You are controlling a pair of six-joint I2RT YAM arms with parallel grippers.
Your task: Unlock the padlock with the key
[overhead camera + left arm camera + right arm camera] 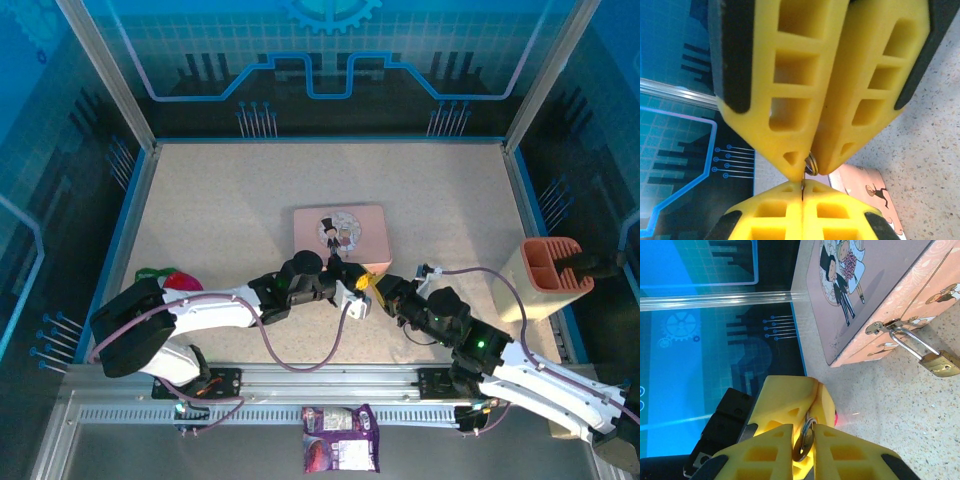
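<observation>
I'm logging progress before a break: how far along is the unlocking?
Done: the key is off the table, pinched in the left gripper, which the part-open right gripper meets tip to tip. In hand: this looks like a handover or regrip. Left to do: the padlock hangs closed on the hasp of the pink box, and the key is not yet in it.

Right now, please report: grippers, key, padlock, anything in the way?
Left gripper shut on key; right gripper part open around same key, tips meeting. Padlock hangs closed on pink box, untouched. Nothing between key and padlock.
</observation>
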